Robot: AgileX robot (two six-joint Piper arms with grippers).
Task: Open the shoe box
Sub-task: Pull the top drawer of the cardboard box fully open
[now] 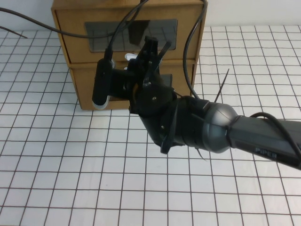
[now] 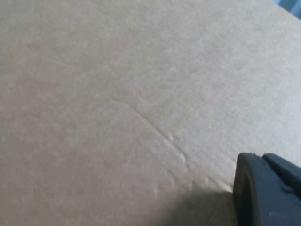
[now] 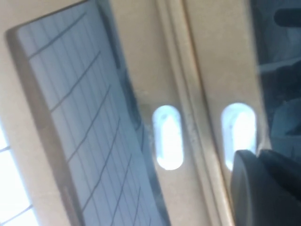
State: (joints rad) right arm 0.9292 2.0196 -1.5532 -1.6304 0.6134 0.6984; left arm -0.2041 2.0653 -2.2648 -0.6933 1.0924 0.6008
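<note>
Reaching across from the right edge of the bench (image 1: 70, 165), the right gripper (image 1: 154, 51) sat against the front of the shoe box (image 1: 70, 37), about where its upper and lower drawers met. The box stood at the far edge of the bench, a little left of the middle. Its two drawer fronts looked flush with each other, and neither was pulled out.

The right gripper was closed. In its wrist view one dark finger lay at a finger hole (image 3: 239, 127), with a second finger hole (image 3: 168, 136) and a clear window (image 3: 70, 117) beside it. Whether the finger pinched the cardboard through the hole could not be made out.

The left gripper (image 2: 265, 188) was close against a plain cardboard face of the box (image 2: 117, 94). Both fingertips showed, side by side and together, so it was closed.

The task looked barely begun. The approach to the hole seemed made, but the pull that would slide a drawer out was still to do.
</note>
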